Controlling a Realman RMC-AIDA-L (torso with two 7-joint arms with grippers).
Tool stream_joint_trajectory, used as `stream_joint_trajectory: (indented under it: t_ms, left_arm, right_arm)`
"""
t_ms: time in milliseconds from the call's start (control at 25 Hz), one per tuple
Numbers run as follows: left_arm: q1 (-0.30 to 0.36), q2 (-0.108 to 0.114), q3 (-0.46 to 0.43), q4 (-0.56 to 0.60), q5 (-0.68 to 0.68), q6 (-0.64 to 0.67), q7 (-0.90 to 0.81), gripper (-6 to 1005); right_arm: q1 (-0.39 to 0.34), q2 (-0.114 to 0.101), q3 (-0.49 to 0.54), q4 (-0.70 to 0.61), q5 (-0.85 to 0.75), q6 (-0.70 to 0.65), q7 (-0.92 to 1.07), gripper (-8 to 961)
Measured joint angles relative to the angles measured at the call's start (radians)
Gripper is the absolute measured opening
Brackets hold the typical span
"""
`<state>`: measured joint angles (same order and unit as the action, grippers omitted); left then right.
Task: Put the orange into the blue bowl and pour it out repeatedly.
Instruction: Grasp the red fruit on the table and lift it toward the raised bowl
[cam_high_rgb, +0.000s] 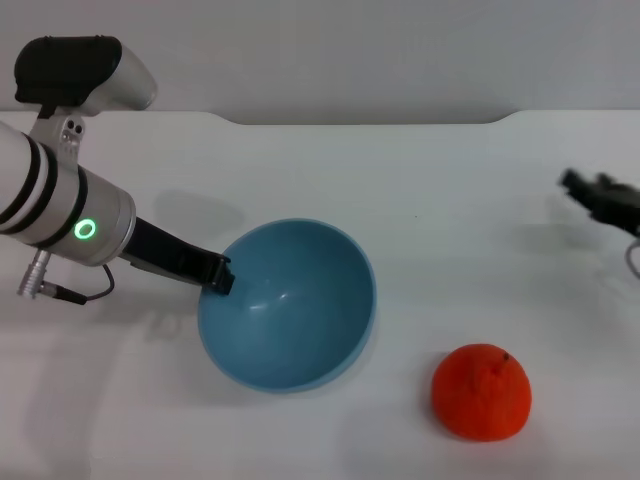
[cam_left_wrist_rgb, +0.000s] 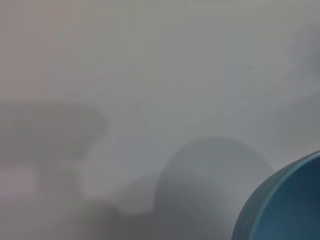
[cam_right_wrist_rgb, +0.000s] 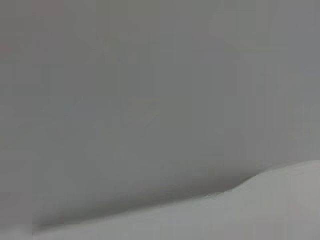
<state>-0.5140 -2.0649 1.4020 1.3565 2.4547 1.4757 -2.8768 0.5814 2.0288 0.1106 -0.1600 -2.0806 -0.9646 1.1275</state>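
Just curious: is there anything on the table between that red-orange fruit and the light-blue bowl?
No. In the head view, only bare white table separates the lumpy red-orange fruit from the glossy light-blue bowl.

Count: one orange (cam_high_rgb: 481, 392), lower right of the head view; one blue bowl (cam_high_rgb: 287, 305), center of the frame, empty, tipped. Two pincers: left pincer (cam_high_rgb: 219, 277) at the bowl's left rim, right pincer (cam_high_rgb: 600, 195) at the right edge, all on one white counter (cam_high_rgb: 420, 180).
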Motion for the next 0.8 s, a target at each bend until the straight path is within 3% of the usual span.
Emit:
stream_joint_trajectory:
  t_ms: [160, 360, 480, 520, 800]
  left_arm:
    - [0.012, 0.003, 0.01, -0.001, 0.02, -0.023, 0.0, -1]
    - [0.016, 0.003, 0.013, -0.002, 0.044, -0.03, 0.002, -2]
    - [0.017, 0.003, 0.015, -0.002, 0.072, -0.031, 0.002, -2]
    - [0.017, 0.003, 0.016, -0.002, 0.078, -0.031, 0.003, -2]
    - [0.016, 0.002, 0.017, 0.0, 0.081, -0.042, 0.01, -2]
  right_arm:
    - [0.058, -0.006, -0.211, -0.2, -0.224, -0.181, 0.478, 533]
    - [0.051, 0.032, -0.448, -0.585, -0.259, -0.51, 0.81, 533]
    - [0.032, 0.031, -0.587, -0.793, -0.267, -0.679, 0.986, 531]
    - [0.025, 0.027, -0.661, -0.934, -0.29, -0.792, 1.093, 531]
    - [0.055, 0.028, -0.808, -1.125, -0.408, -0.994, 1.256, 528]
